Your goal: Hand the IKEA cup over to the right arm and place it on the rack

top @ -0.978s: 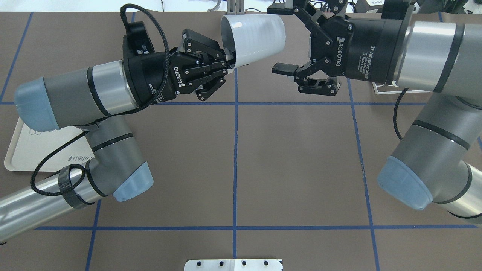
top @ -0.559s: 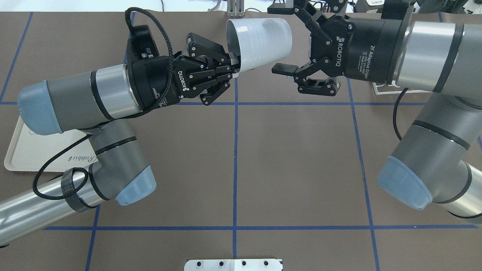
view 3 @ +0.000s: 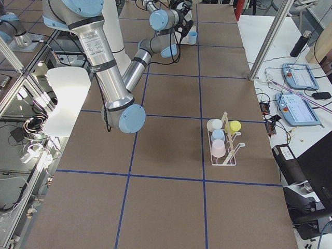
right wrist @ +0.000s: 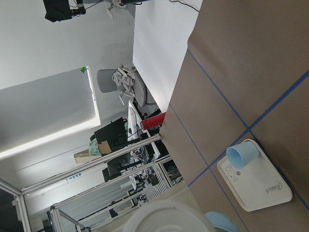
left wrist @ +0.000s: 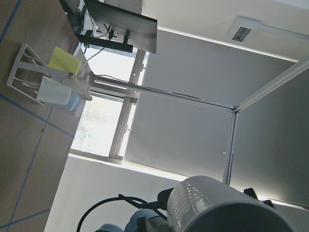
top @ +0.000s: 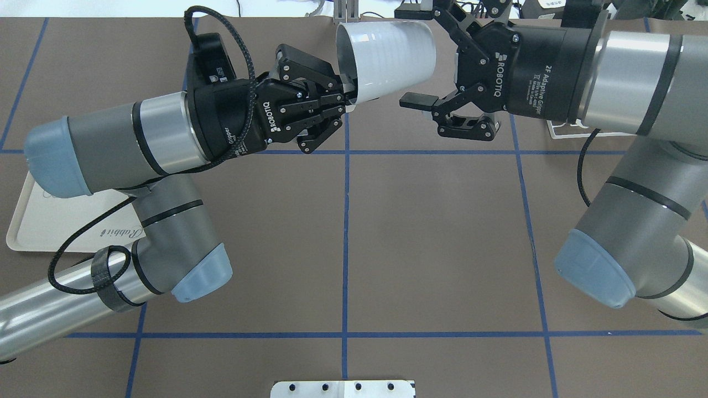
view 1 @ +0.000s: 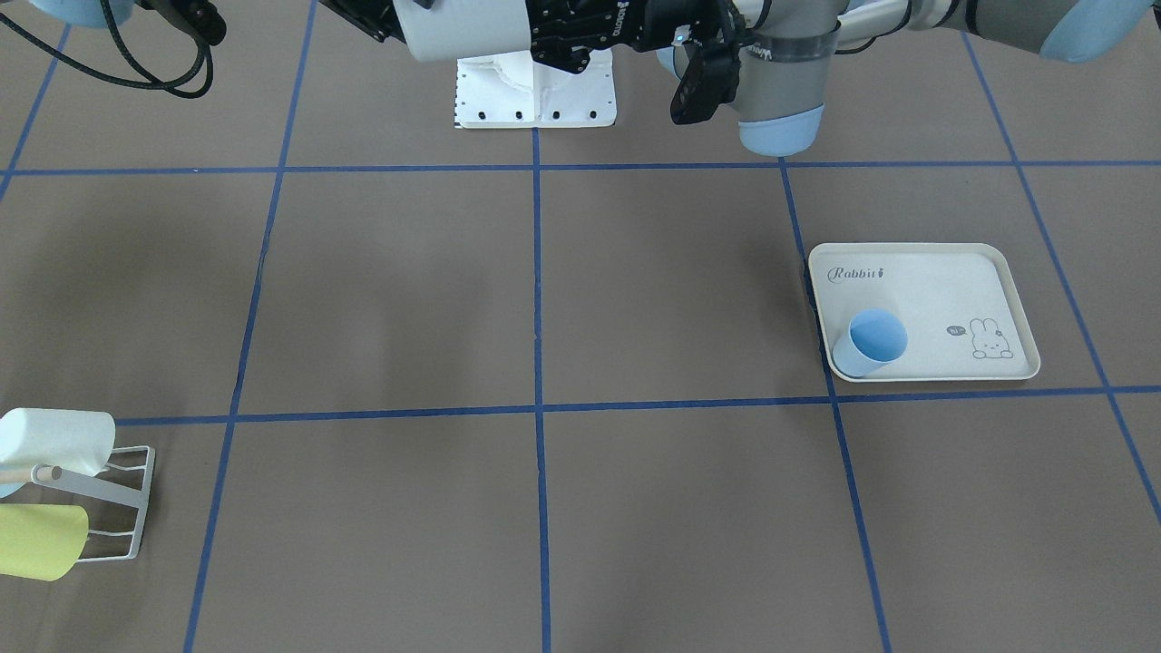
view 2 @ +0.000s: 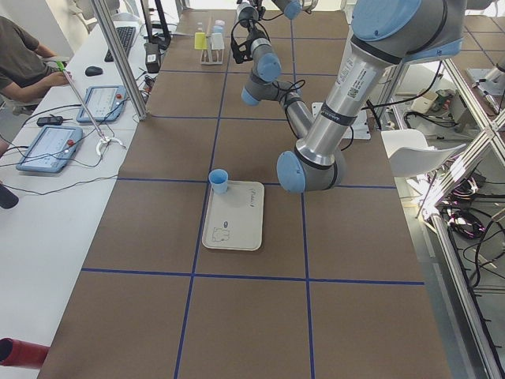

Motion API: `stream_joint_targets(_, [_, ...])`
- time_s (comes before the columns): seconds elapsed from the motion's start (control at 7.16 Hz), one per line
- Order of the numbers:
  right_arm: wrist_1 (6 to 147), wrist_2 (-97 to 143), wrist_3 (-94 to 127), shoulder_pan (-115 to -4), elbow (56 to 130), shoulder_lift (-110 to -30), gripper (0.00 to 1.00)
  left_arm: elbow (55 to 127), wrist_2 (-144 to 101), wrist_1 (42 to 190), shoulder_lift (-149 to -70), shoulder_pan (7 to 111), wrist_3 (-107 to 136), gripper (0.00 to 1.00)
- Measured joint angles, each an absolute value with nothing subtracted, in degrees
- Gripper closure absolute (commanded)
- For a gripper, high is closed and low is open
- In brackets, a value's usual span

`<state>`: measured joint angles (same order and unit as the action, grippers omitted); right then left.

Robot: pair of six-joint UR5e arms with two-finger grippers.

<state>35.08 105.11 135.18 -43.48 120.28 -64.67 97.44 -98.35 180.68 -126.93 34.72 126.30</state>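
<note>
A white ribbed IKEA cup [top: 387, 55] is held on its side in the air over the far middle of the table. My left gripper [top: 348, 94] is shut on its rim, at the open end. My right gripper [top: 410, 55] stands open. Its upper fingertip [top: 406, 11] and lower fingertip [top: 414, 101] sit either side of the cup's base end, apart from it. The cup [view 1: 467, 32] also shows at the top of the front view and low in the left wrist view [left wrist: 217, 208]. The white wire rack [view 1: 104, 508] stands near the table's edge on my right, also seen from the side [view 3: 223, 148].
The rack carries a white cup [view 1: 54, 440], a yellow cup [view 1: 41, 540] and others. A cream rabbit tray [view 1: 943, 290] on my left holds a blue cup [view 1: 871, 343]. A white base plate [top: 343, 388] lies at the near edge. Operator desks stand along the table's far side.
My left arm has carried the cup slightly rightward, so its base now lies a little deeper between the right gripper's open fingers. The right arm has stayed still.
</note>
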Motion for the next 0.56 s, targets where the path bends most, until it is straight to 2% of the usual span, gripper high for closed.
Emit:
stream_joint_targets(0.14, [35.07,104.91,135.60,-43.49,120.33,-64.63,0.96,97.46,-98.35,180.66,-126.95,34.72,126.28,0.88])
stream_joint_targets(0.28, [35.04,104.59,136.40,-43.50,120.39,-64.60,1.00,97.46,-98.38,180.64,-126.91,34.70,126.20,0.55])
stream_joint_targets(0.42, [35.08,104.27,136.95,-43.45,120.42,-64.61,1.00,97.47,-98.35,180.66,-126.92,34.71,126.03,0.42])
stream_joint_targets(0.56, [35.07,104.08,137.17,-43.43,120.46,-64.60,1.00,97.51,-98.35,180.62,-126.93,34.71,125.85,0.39])
